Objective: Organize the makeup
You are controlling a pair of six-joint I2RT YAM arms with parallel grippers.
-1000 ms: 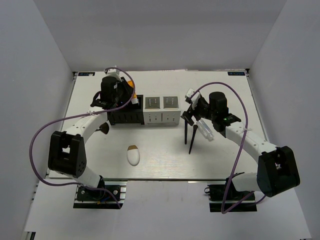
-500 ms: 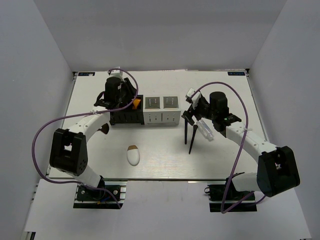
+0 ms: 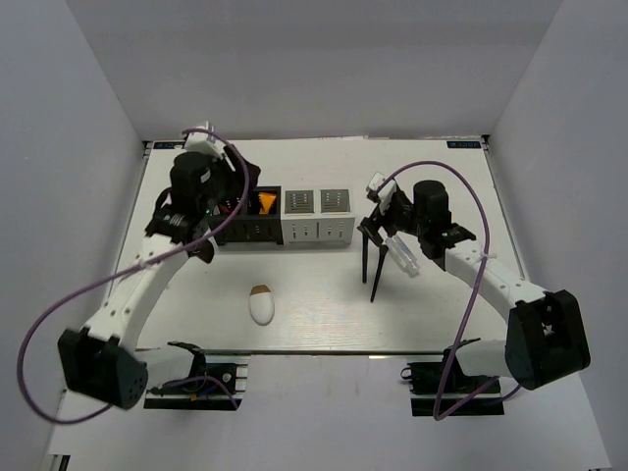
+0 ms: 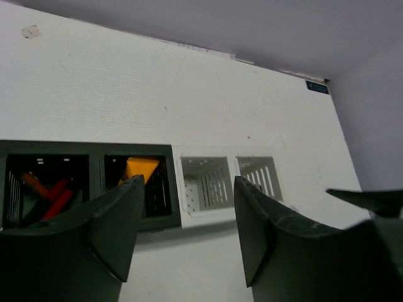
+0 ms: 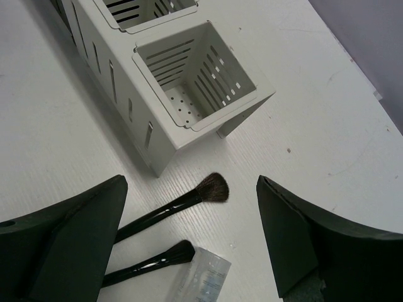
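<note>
An orange tube (image 4: 140, 168) stands in the right cell of the black organizer (image 3: 245, 228), and thin dark-red sticks (image 4: 47, 195) lie in its left cell. My left gripper (image 4: 189, 233) hangs open and empty over that box, also seen from above as the left gripper (image 3: 228, 201). The white egg-shaped piece (image 3: 260, 306) lies on the table nearer the front. Two black brushes (image 5: 182, 201) and a clear bottle (image 5: 204, 280) lie on the table under my right gripper (image 5: 189, 233), which is open wide around nothing.
The grey-white slotted organizer (image 3: 317, 218) adjoins the black one, and both its cells show nothing inside. A small dark brown piece (image 3: 205, 253) lies beside the left arm. Grey walls close the table on three sides.
My left gripper has opened, leaving the orange tube in the black organizer, and the arm has drawn back up and to the left. The right arm has not moved.
</note>
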